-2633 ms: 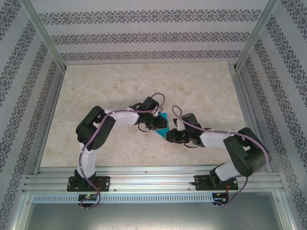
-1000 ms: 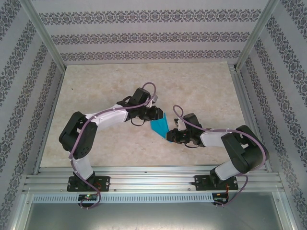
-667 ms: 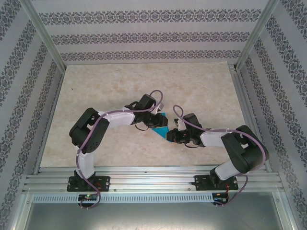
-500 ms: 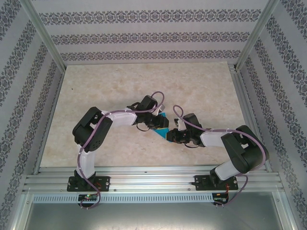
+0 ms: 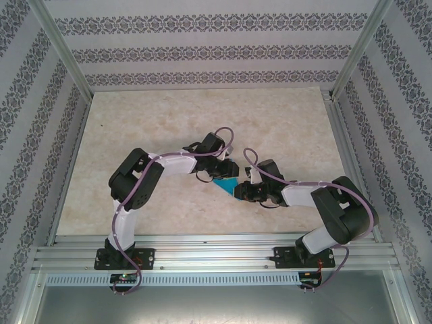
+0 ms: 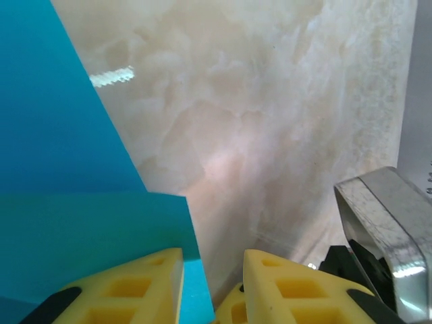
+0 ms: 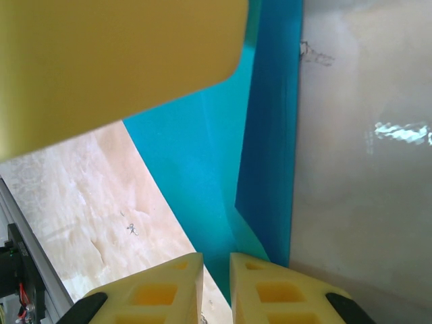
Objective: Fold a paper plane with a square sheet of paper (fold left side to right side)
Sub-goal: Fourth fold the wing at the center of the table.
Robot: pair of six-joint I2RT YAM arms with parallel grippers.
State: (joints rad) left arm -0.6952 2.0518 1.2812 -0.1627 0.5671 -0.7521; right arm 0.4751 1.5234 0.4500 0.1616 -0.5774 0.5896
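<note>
Cyan sheet of paper is lying folded, two layers showing, near the middle of the table. My right pincer is clenching its edge. My left pincer is standing slightly parted over it. Both pincers are hiding its outline.
</note>
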